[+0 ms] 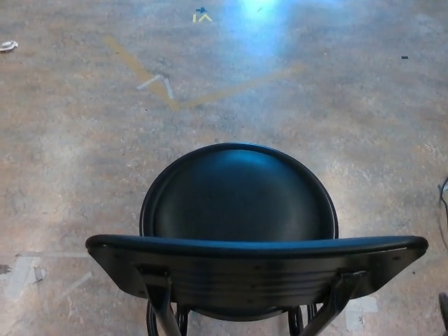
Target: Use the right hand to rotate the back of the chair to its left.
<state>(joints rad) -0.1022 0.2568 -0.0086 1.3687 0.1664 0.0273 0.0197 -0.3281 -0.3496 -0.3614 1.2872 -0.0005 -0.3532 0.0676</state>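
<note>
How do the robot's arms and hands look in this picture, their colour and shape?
Only a dark tip of the right hand appears in the head view, at the lower right edge, so little of their look can be described from it. The picture shows mainly a black chair, its curved backrest nearest the camera and its round seat beyond, standing on a mottled concrete floor with faded tape marks. A dark cable shows at the right edge.

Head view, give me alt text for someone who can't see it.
A black chair seen from above and behind, its curved backrest nearest the camera and its round seat beyond. It stands on a mottled concrete floor with faint tape marks. A dark tip of the robot's right hand shows at the lower right edge.
</note>
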